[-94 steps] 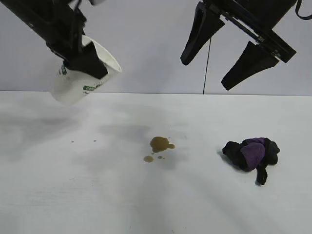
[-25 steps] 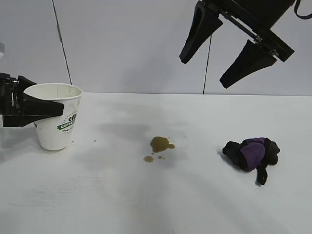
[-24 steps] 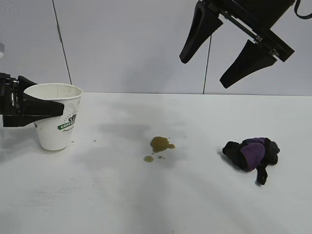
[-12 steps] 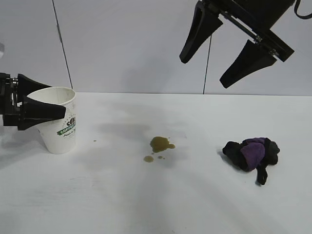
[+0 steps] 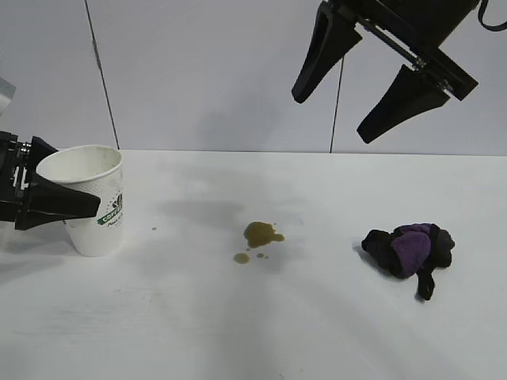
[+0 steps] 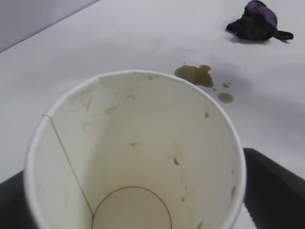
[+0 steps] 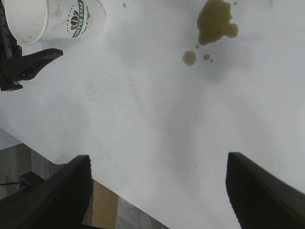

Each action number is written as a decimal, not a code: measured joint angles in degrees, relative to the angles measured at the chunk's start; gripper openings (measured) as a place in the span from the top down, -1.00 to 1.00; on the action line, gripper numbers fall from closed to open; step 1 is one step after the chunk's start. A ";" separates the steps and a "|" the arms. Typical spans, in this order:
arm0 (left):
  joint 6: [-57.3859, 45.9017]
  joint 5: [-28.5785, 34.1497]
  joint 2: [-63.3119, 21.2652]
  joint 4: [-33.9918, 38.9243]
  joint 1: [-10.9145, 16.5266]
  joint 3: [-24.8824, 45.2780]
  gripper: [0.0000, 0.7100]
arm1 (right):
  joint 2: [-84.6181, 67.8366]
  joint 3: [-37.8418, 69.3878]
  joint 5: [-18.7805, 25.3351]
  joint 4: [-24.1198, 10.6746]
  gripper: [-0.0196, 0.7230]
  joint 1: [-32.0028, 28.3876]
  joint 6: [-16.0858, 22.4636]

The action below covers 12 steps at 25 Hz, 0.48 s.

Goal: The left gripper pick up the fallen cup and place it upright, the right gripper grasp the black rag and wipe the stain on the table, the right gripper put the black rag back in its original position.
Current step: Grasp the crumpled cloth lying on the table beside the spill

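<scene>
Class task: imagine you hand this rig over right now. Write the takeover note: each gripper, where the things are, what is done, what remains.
Left gripper: open, black fingers either side of the white paper cup with the green logo, at the table's left.
Right gripper: open, empty, raised above the small black and purple rag.
Brownish-olive stain: mid-table on the white tabletop, unwiped.
Done: cup looks upright on the table.
Left: clear the left gripper, grasp the rag, wipe the stain, return the rag.
</scene>
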 joint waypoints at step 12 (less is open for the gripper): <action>-42.42 -14.71 -16.59 1.51 9.40 -0.14 -0.93 | 0.00 0.00 -0.06 0.00 -0.50 0.00 0.00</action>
